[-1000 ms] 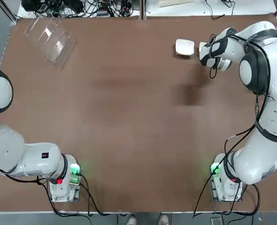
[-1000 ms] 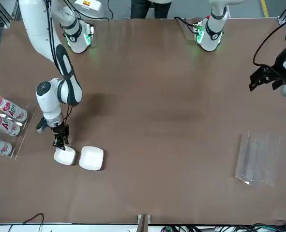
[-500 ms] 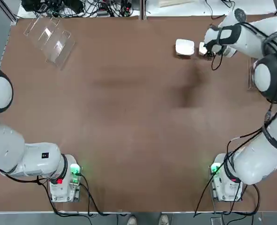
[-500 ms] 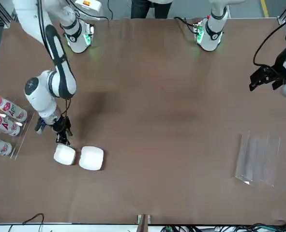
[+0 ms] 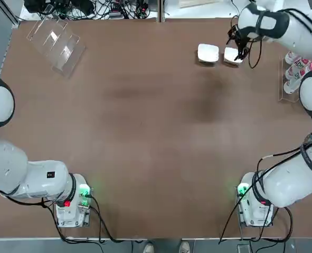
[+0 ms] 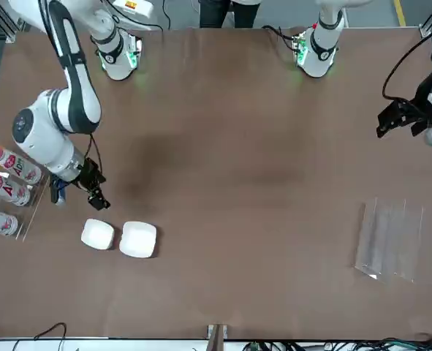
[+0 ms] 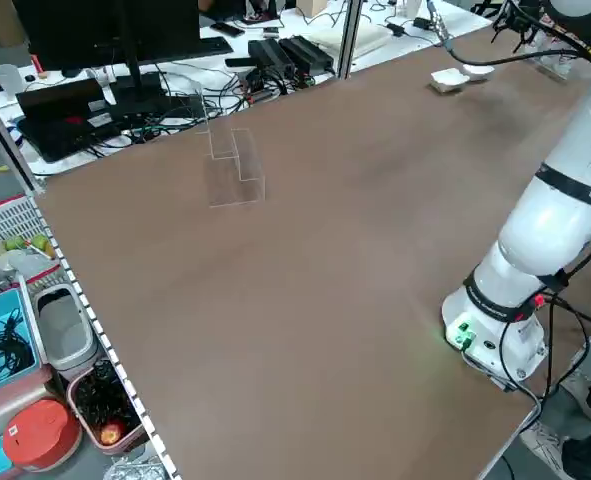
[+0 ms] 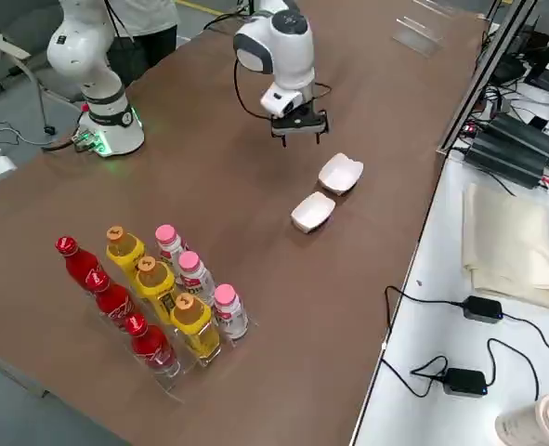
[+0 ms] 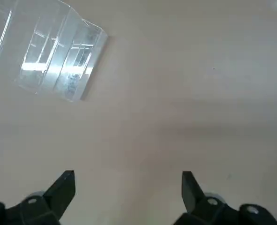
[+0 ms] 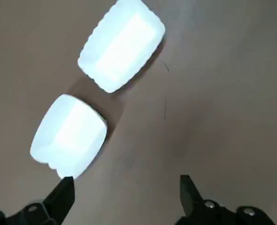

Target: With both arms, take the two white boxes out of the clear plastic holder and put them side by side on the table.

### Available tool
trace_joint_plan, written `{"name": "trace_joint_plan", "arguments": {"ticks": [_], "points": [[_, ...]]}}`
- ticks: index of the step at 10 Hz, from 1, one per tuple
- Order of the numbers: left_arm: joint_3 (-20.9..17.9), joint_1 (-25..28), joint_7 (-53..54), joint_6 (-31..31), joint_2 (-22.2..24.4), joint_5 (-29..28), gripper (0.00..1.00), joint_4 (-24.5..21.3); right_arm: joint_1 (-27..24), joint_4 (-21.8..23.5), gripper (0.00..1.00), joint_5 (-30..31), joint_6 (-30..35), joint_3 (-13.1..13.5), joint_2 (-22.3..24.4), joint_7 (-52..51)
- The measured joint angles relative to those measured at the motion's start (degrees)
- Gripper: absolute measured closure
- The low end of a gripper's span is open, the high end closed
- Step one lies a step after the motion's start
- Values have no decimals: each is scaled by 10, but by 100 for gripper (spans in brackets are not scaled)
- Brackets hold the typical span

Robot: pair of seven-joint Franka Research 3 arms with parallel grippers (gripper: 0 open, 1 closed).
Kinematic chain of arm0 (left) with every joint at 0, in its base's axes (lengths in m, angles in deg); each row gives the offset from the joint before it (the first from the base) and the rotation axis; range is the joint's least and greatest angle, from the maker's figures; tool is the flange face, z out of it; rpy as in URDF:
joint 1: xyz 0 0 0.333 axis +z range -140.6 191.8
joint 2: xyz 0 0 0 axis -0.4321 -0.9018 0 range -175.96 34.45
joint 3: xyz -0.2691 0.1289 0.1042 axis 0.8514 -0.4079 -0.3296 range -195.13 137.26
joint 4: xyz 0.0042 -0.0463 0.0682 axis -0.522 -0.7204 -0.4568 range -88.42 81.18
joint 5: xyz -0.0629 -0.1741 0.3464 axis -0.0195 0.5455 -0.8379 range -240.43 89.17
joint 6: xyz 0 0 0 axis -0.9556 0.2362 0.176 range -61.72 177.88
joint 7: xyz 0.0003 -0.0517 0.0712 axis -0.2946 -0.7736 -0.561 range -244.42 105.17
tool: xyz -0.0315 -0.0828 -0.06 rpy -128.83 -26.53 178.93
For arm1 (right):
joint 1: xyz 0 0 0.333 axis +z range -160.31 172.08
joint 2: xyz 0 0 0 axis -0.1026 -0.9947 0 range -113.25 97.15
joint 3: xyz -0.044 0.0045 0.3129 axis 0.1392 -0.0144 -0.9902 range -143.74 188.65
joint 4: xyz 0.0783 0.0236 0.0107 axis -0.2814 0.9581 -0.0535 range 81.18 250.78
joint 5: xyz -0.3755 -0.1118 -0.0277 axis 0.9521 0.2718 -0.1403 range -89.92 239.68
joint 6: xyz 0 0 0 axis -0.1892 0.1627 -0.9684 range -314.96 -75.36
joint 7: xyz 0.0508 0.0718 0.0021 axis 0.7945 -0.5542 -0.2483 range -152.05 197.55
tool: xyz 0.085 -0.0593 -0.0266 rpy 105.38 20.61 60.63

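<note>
White boxes, two of them, lie flat on the brown table (image 5: 140,137), to the right of the clear plastic holder (image 5: 57,46) and well apart from it. The box nearer to the holder (image 5: 208,53) and the box farther from the holder (image 5: 232,55) are side by side, with a narrow gap between them; they are turned at slightly different angles.

The right gripper (image 10: 127,177) is above the table, close to the box farther from the holder. Its two fingers are spread apart and nothing is between them — it holds neither box.

The left gripper (image 9: 129,173) is raised on the robot's side of the holder, and its fingers are also apart, with only the table seen between them.

Well to the right of the holder, past both boxes, stands a clear rack (image 5: 289,97) with bottles (image 8: 189,265) in it — their caps are pink, orange and red.
</note>
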Motion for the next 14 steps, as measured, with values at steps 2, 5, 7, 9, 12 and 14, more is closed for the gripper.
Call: {"name": "trace_joint_plan", "arguments": {"ticks": [2, 5, 7, 9, 12, 14], "points": [[1, -1, -3, -1, 0, 0, 0, 0, -9, -65, 0, 58, 96, 1, 0, -180], [4, -2, 2, -1, 0, 0, 0, 0, -23, -130, 0, 76, 156, 2, 0, -324], [4, -2, 2, -1, 0, 0, 0, 0, -30, -186, 0, 83, 213, 2, 1, -377], [4, -3, 3, -1, 0, 0, 0, 1, -42, -230, 0, 95, 259, 3, 2, -432], [6, -3, 4, -1, 0, 0, 0, 1, -102, -287, 0, 97, 328, -7, 3, -479], [6, -3, 4, -1, 0, 0, 0, 1, -199, -301, 0, 115, 339, -84, 6, -489]]}}
